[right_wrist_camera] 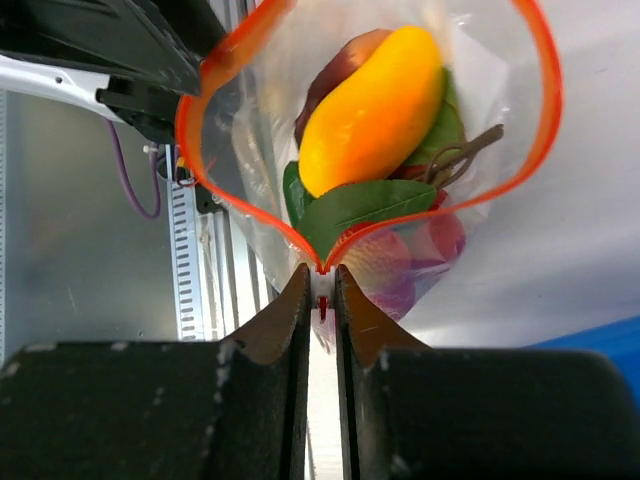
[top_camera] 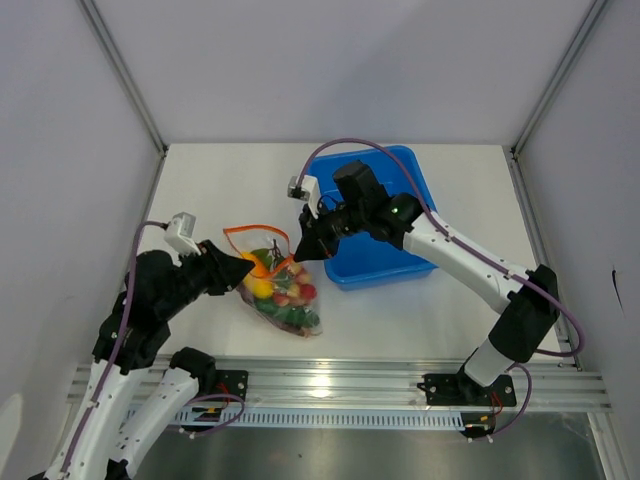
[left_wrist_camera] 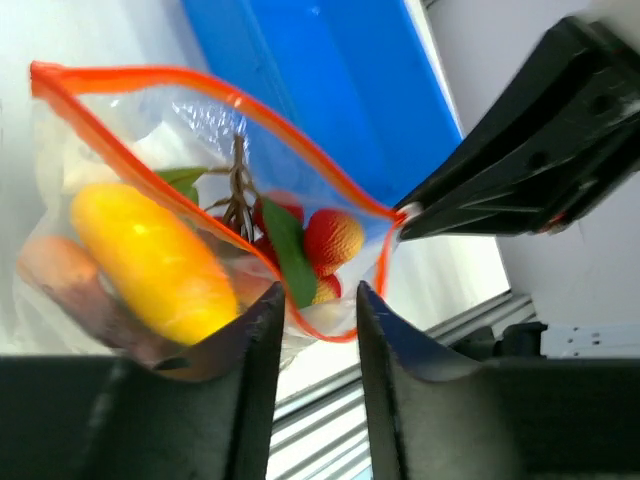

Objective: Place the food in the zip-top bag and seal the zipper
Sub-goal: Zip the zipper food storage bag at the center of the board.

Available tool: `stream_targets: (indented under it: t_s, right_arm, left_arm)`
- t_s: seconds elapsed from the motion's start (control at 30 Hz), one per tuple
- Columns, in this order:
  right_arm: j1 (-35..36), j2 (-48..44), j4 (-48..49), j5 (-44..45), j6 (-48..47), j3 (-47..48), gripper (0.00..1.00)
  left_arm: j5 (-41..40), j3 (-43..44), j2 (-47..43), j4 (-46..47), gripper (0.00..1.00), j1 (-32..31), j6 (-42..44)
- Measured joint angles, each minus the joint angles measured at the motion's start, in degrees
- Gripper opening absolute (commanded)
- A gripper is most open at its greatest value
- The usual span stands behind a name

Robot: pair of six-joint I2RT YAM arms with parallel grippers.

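Top external: the bag [top_camera: 285, 300] hangs above the table [top_camera: 420, 310] in front of the left arm, just left of the blue bin [top_camera: 380, 275]. Its mouth faces up and gapes open, the orange zipper [top_camera: 255, 231] forming a loop. The food is inside, a mix of yellow, red and green.

The left gripper [top_camera: 248, 268] is at the near-left side of the mouth. The right gripper [top_camera: 298, 255] is at the right corner of the mouth, its arm reaching over the bin.

Left wrist: the fingers stand apart. The near rim of the bag crosses the gap between them, and I cannot see either finger pressing on it, so the bag looks released on this side. Through the plastic a yellow piece [left_wrist_camera: 150, 260], a red fruit [left_wrist_camera: 333, 240] and a green leaf [left_wrist_camera: 285, 250] show. The right gripper's tips meet the zipper's far corner.

Right wrist: the fingers are clenched almost together on the zipper's corner, where its two sides run into one point. The strip is pinched right at the tips. Above them the mouth opens wide, with the yellow piece on top and the leaf below it.
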Motion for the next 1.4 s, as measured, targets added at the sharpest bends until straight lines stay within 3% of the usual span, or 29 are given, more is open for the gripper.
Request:
stream_targets:
  t_s: [0.2,0.37,0.83,1.4]
  right_arm:
    - [0.8,-0.4,-1.3,2.0,1.0,0.0,0.00]
    - [1.3,-1.5,-1.8,3.5,1.7,0.1,0.00]
    - [1.9,-2.8,-8.3,6.6,2.5,5.9,0.00]
    - [2.2,-4.2,-11.5,5.8,1.0,6.6,0.00]
  left_arm:
    - [0.4,3.1,-0.3,2.5,0.72,0.0,5.5]
    - [6.2,3.6,-0.2,8.6,0.79,0.0,9.1]
    - [26.5,-1.0,6.5,35.2,0.78,0.0,13.8]
    - [40.8,0.7,20.1,36.2,0.76,0.0,28.9]
